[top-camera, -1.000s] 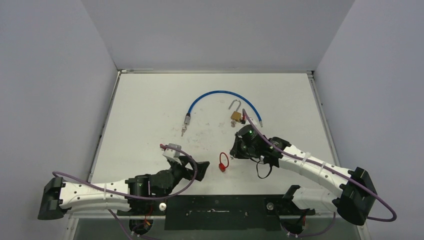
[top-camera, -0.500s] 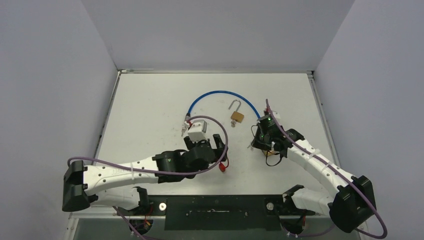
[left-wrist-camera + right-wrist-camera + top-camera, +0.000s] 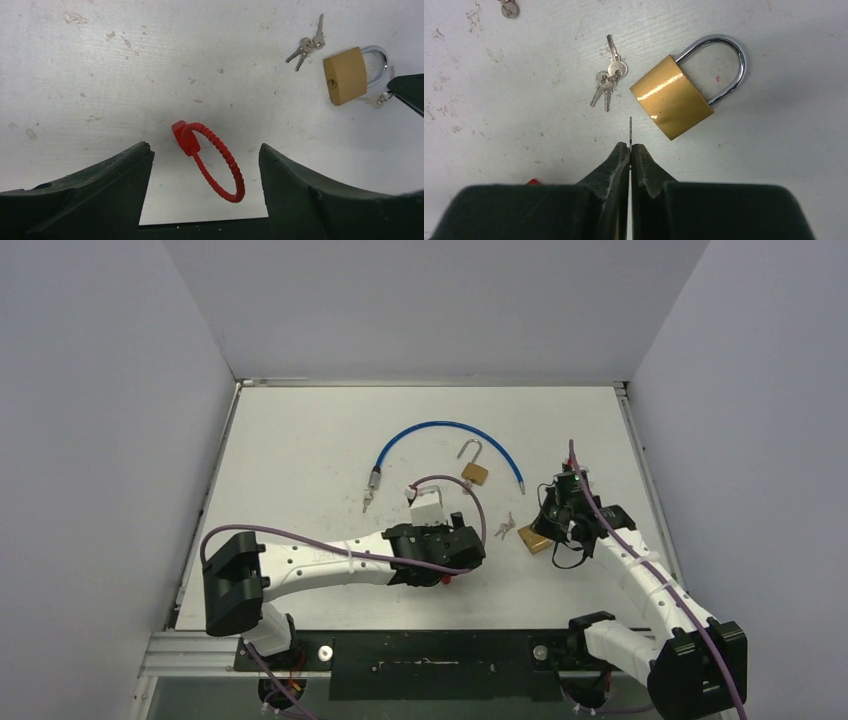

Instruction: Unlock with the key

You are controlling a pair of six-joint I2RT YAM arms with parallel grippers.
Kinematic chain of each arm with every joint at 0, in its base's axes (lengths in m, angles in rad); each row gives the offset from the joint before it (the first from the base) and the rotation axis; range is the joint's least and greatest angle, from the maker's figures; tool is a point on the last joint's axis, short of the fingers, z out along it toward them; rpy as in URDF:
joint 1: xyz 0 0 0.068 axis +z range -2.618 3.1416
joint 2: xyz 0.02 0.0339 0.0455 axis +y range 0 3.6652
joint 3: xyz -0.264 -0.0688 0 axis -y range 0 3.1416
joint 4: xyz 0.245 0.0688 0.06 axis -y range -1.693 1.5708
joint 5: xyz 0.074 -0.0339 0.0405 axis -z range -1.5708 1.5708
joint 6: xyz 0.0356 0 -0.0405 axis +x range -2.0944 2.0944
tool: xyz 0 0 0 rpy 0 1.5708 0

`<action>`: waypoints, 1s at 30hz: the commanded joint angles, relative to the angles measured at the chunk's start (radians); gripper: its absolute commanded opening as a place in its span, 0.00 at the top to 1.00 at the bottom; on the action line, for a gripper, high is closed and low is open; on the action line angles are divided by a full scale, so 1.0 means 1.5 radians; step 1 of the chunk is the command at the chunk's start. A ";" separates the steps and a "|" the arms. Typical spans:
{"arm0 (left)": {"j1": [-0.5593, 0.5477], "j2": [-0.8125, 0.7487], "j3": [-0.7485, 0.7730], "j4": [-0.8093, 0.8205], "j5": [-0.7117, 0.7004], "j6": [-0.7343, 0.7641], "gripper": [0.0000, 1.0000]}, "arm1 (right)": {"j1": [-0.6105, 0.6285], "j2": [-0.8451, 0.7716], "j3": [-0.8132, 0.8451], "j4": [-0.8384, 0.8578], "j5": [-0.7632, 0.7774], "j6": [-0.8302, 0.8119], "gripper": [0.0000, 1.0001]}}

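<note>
Right wrist | right pincer [image 3: 630, 149] pinching key [image 3: 630, 130] | padlock [image 3: 672, 97] just beside

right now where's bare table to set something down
Bare: the left side of the table, between its edge and the blue cable, and the far strip behind the cable. Crowded: near centre-right, where the left gripper, red loop, keys, shut padlock and right gripper holding a key cluster.

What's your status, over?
Left gripper open, straddling red loop. Right gripper shut on key, not yet in closed padlock. Spare keys beside padlock, not blocking.
</note>
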 commanded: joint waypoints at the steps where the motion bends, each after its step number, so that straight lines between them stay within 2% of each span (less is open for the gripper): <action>1: 0.024 0.030 0.053 -0.022 0.059 0.013 0.31 | -0.018 -0.008 -0.013 0.040 -0.031 -0.023 1.00; 5: 0.041 0.049 0.055 -0.029 0.090 0.014 0.50 | -0.034 -0.006 -0.025 0.053 -0.045 -0.030 1.00; 8: 0.049 0.049 0.060 -0.024 0.097 0.046 0.69 | -0.046 0.003 -0.028 0.056 -0.058 -0.037 1.00; 11: 0.056 0.035 0.065 0.001 0.102 0.129 0.90 | -0.052 0.009 -0.030 0.060 -0.068 -0.041 1.00; 14: 0.066 0.013 0.053 0.069 0.147 0.280 1.00 | -0.054 0.010 -0.030 0.061 -0.075 -0.041 1.00; 20: 0.071 -0.002 0.040 0.153 0.225 0.548 1.00 | -0.055 0.019 -0.023 0.063 -0.080 -0.044 1.00; 25: 0.069 0.032 0.053 0.133 0.177 0.632 1.00 | -0.055 0.022 -0.022 0.063 -0.080 -0.041 1.00; 30: 0.068 0.045 0.024 0.184 0.173 0.684 1.00 | -0.057 0.021 -0.021 0.062 -0.081 -0.038 1.00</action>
